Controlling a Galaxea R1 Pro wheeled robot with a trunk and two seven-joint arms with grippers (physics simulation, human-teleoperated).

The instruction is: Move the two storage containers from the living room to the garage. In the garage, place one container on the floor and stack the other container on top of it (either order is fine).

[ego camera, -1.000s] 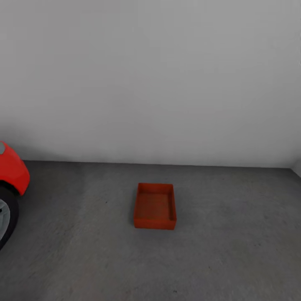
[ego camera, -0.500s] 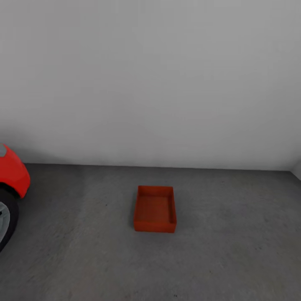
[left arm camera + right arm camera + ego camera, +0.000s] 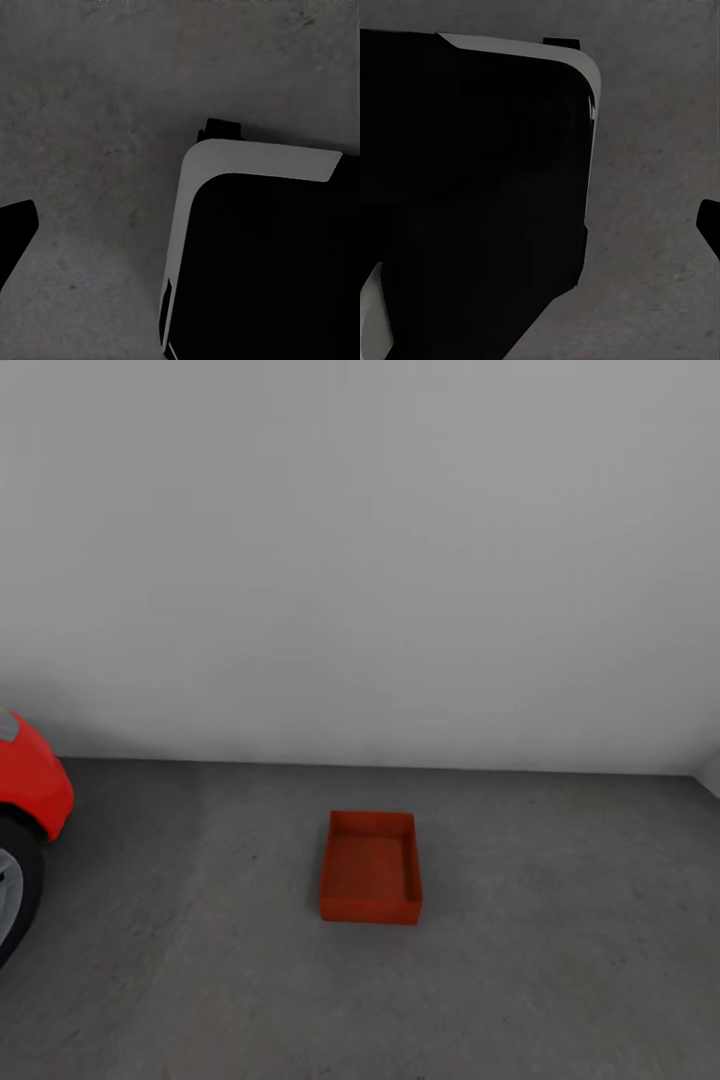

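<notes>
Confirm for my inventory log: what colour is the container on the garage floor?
Orange-red, seen best in the head view: the container.

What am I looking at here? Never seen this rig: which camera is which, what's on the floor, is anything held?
These are simulator renders from a wheeled robot with two arms. The big picture comes from its head camera, looking forward and down into a garage: one orange-red storage container sits open-top on the grey concrete floor, apart from the pale wall. A red car pokes in at the left edge. The two smaller pictures come from cameras on the wrists; both look down at concrete past the robot's dark body. Whether either claw is open or shut cannot be told, and no second container is seen held.
</notes>
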